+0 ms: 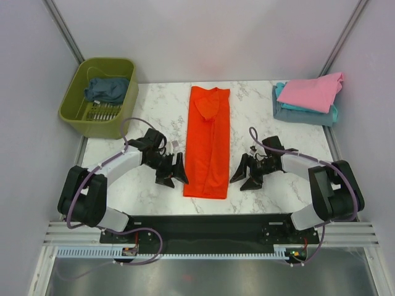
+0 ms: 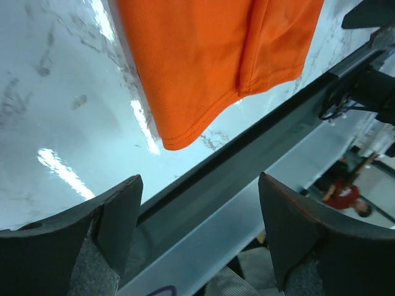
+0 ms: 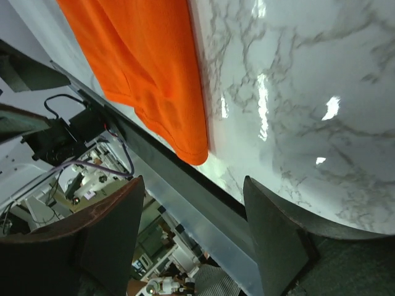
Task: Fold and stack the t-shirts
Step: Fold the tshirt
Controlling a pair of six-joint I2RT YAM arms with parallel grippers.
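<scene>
The orange-red t-shirt (image 1: 208,140) lies folded into a long narrow strip down the middle of the marble table (image 1: 154,111), collar end far, hem near the front edge. My left gripper (image 1: 173,174) is open and empty just left of the hem. My right gripper (image 1: 245,175) is open and empty just right of it. The hem shows in the left wrist view (image 2: 210,68) and the right wrist view (image 3: 148,68), apart from the fingers. A pink t-shirt (image 1: 311,92) lies folded on a light teal one (image 1: 333,115) at the far right. A dark slate-blue t-shirt (image 1: 106,89) sits in the basket.
The olive-green plastic basket (image 1: 80,117) stands at the far left corner. The stack at the far right also has a grey-blue layer (image 1: 296,115). A black rail (image 1: 210,225) runs along the table's front edge. Grey walls enclose the table.
</scene>
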